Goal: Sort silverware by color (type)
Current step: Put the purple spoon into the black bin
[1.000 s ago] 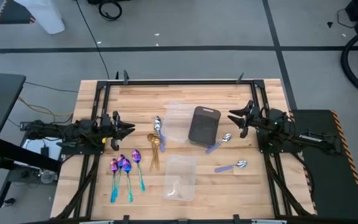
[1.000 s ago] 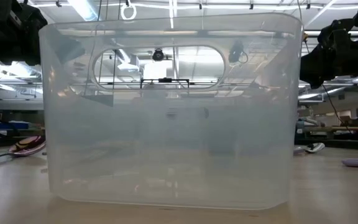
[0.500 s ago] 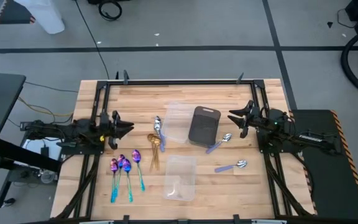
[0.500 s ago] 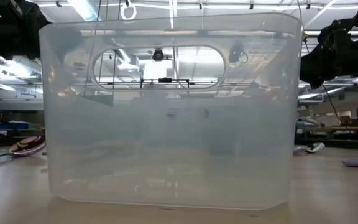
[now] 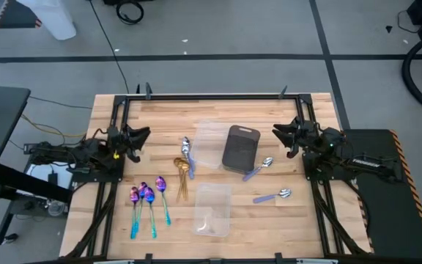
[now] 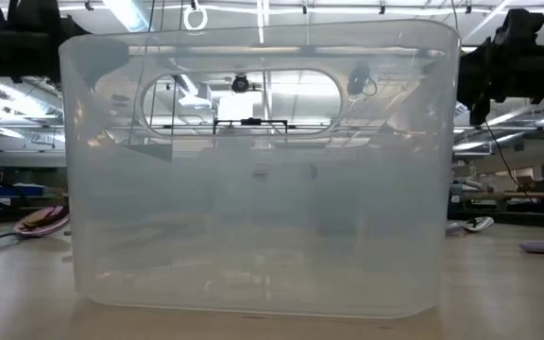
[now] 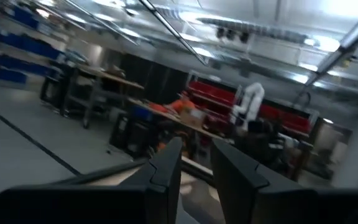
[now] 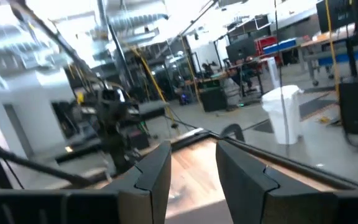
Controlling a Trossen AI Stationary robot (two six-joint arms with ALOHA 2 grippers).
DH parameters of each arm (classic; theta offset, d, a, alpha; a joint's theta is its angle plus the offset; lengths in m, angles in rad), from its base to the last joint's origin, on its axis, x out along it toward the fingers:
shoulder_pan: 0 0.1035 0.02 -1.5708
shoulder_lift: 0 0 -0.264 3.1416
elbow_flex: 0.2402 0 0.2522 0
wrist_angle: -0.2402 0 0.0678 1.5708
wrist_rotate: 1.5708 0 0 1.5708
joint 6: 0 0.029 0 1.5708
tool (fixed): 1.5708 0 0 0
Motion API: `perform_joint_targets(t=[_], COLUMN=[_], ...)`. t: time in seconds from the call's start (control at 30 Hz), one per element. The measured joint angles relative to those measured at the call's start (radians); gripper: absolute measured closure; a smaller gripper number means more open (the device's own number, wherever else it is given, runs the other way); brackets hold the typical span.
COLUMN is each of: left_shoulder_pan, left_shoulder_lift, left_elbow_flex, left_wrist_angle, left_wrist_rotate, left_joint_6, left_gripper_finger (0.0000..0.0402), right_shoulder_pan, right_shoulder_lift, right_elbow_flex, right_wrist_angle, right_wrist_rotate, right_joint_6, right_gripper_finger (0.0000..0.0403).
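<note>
Over on the left side of the wooden worktop (image 5: 269, 227), the left claw (image 5: 143, 134) hangs above the boards with nothing in it; its two dark fingers (image 7: 166, 168) stand a narrow gap apart, open and empty. Nearer than it, by the near left part of the worktop, lie the purple spoons (image 5: 147, 194), bowls side by side and teal handles pointing toward the near edge. Just right of them, near the middle, the gold spoons (image 5: 182, 170) lie bunched together, and a few silver spoons rest just beyond them, beside a clear tray (image 5: 209, 144). A dark grey tray (image 5: 239, 147) lies against that clear tray's right side. A second clear tray (image 5: 212, 209) sits nearer, toward the near edge; in the low view its wall fills most of the picture. Right of the dark tray lie two more silver spoons with pale handles (image 5: 258, 168), one close to the dark tray, the other nearer and well apart from it. On the far right, the right claw (image 5: 278, 133) hangs above the worktop, its fingers (image 8: 154, 171) parted and holding nothing.
</note>
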Motion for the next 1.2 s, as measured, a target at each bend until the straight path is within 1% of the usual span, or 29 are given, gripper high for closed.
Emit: perform_joint_targets(t=[0.07,0.17,0.27,0.37,0.4,0.43,0.53,0.57,0.63,0.7,0.77,0.9,1.03,1.2], left_shoulder_pan=[0.000,0.000,0.000,0.000,0.000,0.000,0.000,0.000,0.000,0.000,0.000,0.000,0.000,0.000], left_shoulder_lift=[0.000,0.000,0.000,0.012,0.021,0.027,0.063,0.079,0.108,0.142,0.178,0.240,0.284,0.304], left_elbow_flex=[0.000,0.000,0.000,0.008,0.017,0.026,0.063,0.074,0.098,0.126,0.148,0.185,0.211,0.218], left_wrist_angle=[0.048,0.127,0.158,0.145,0.142,0.144,0.149,0.143,0.131,0.116,0.098,0.098,0.091,0.084], left_wrist_rotate=[-0.011,-0.013,-0.002,0.019,0.022,0.023,0.025,0.031,0.053,0.068,0.070,0.070,0.071,0.071], left_joint_6=[0.029,0.121,0.208,0.239,0.247,0.260,0.272,0.272,0.272,0.271,0.271,0.285,0.298,0.301], left_gripper_finger=[0.0308,0.0308,0.0308,0.0308,0.0308,0.0308,0.0308,0.0308,0.0308,0.0308,0.0308,0.0308,0.0308,0.0308], right_shoulder_pan=[0.000,0.000,0.001,0.001,0.001,0.001,0.001,0.001,0.001,0.013,0.038,0.105,0.173,0.263], right_shoulder_lift=[0.000,0.000,0.012,0.036,0.046,0.057,0.089,0.100,0.126,0.166,0.225,0.383,0.534,0.683], right_elbow_flex=[0.000,0.000,0.000,0.000,0.000,0.000,0.000,0.000,0.024,0.077,0.134,0.258,0.377,0.543], right_wrist_angle=[0.004,0.006,0.009,0.045,0.056,0.071,0.164,0.202,0.210,0.150,0.059,-0.124,-0.256,-0.488], right_wrist_rotate=[0.000,-0.001,-0.022,-0.095,-0.104,-0.102,-0.032,-0.024,-0.067,-0.115,-0.121,-0.055,-0.035,0.061], right_joint_6=[0.082,0.248,0.367,0.421,0.441,0.461,0.492,0.488,0.462,0.455,0.440,0.409,0.406,0.475], right_gripper_finger=[0.0265,0.0265,0.0265,0.0265,0.0265,0.0265,0.0265,0.0265,0.0266,0.0270,0.0279,0.0303,0.0324,0.0334])
